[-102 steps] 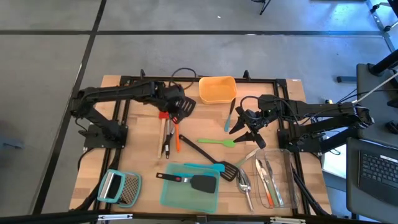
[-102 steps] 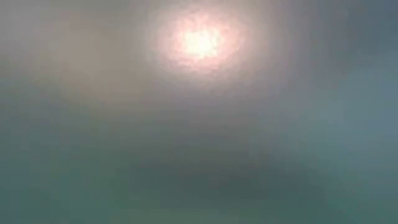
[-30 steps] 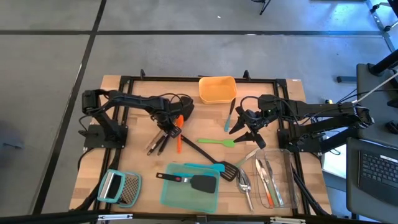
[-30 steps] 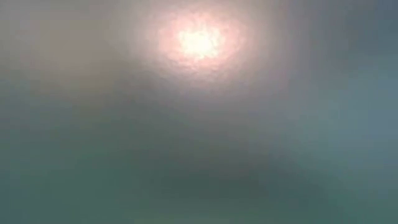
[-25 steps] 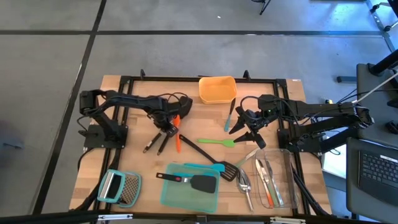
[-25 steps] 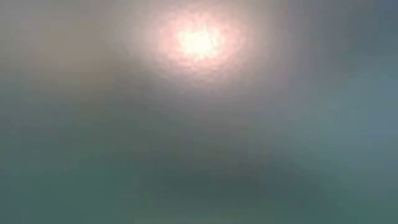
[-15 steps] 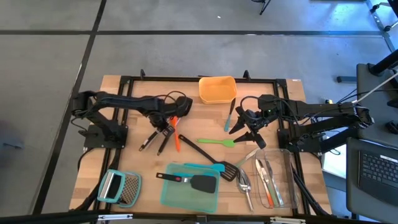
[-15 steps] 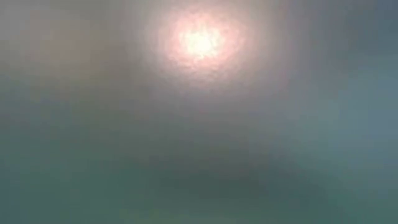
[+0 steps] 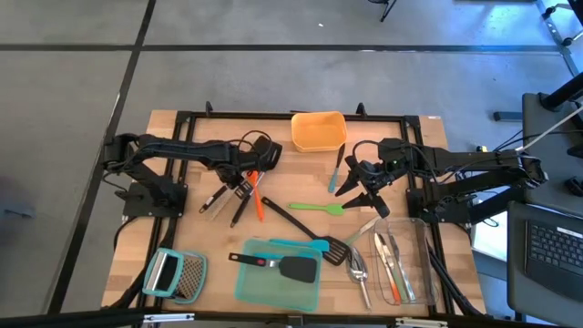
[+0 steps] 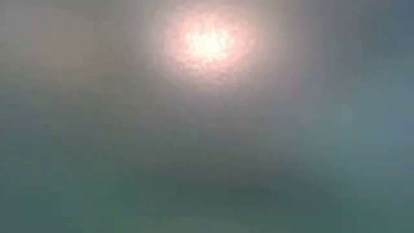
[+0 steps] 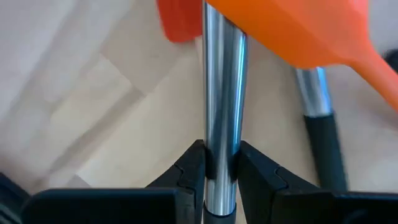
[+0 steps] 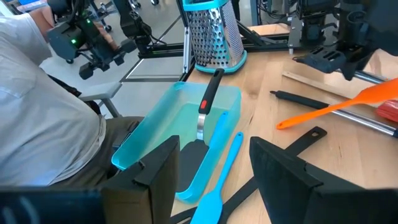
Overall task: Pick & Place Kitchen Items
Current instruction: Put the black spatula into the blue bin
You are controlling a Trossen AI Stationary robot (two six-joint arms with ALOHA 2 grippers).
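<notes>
My left gripper [image 9: 244,179] points down over the table's left middle, shut on a utensil with a silver shaft and black handle [image 9: 209,204]. An orange turner's head lies across the shaft, and another black-handled utensil [image 9: 239,213] lies beside it. My right gripper [image 9: 363,189] hangs open above the table's right middle, with nothing between its fingers, near a teal spatula [image 9: 338,171] and a green spatula [image 9: 319,208]. The low view shows only a blur. My left gripper pinches the utensil's silver shaft [image 11: 221,127] between its two fingers, between head and handle. The fingers come from above, pointing down, and lie across the shaft. The handle end slants toward the table's near left. Whether that end rests on the wood does not show.
An orange container [image 9: 318,130] stands at the far edge. A teal tray [image 9: 273,290] holds a black turner [image 9: 293,267]. At the near right a clear container [image 9: 412,273] holds cutlery, with spoons [image 9: 358,269] beside it. A grater [image 9: 178,275] lies near left. A person [image 12: 43,124] sits beyond.
My left gripper has come down and shut on the utensil's shaft, and it has turned. The utensil's black handle has swung toward the table's left edge, away from the other black-handled utensil, which stays where it lay.
</notes>
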